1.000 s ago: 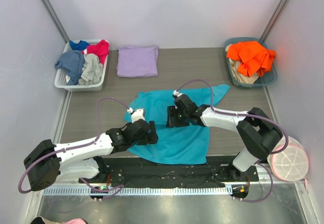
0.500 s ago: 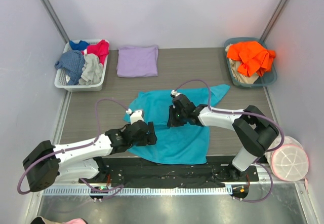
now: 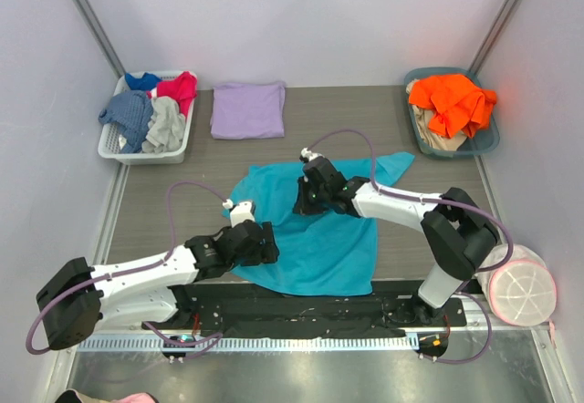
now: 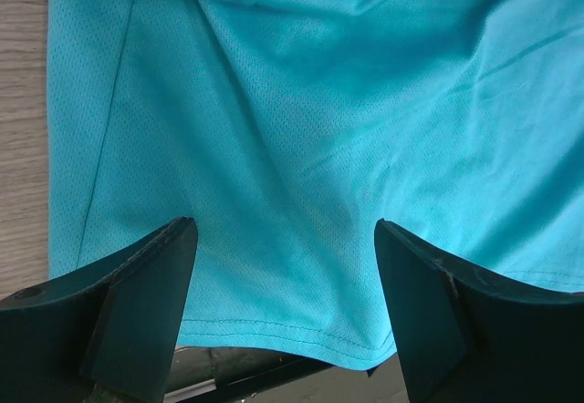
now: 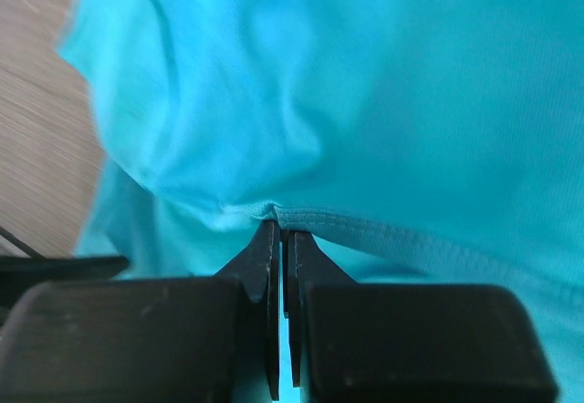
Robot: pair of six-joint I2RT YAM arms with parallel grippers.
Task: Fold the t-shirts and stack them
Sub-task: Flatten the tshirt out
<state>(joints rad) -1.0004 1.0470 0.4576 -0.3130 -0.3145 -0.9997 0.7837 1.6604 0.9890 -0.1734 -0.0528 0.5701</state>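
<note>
A teal t-shirt [image 3: 324, 239] lies spread and rumpled in the middle of the table. My right gripper [image 3: 305, 204] is shut on a stitched edge of this teal shirt [image 5: 383, 148] near its upper middle, the cloth bunched at the fingertips [image 5: 270, 239]. My left gripper [image 3: 266, 243] stands open over the shirt's near left part, its fingers [image 4: 137, 303] either side of the hem [image 4: 274, 330] with nothing gripped. A folded lavender t-shirt [image 3: 247, 108] rests flat at the back left.
A white basket [image 3: 114, 148] with red, blue and grey garments stands at the back left. A teal bin [image 3: 490, 140] with an orange garment sits at the back right. A round white lidded object [image 3: 522, 295] is at the near right.
My right gripper has closed on the teal shirt's edge and moved back and left, pulling cloth along. My left arm drifted slightly left and nearer, still open.
</note>
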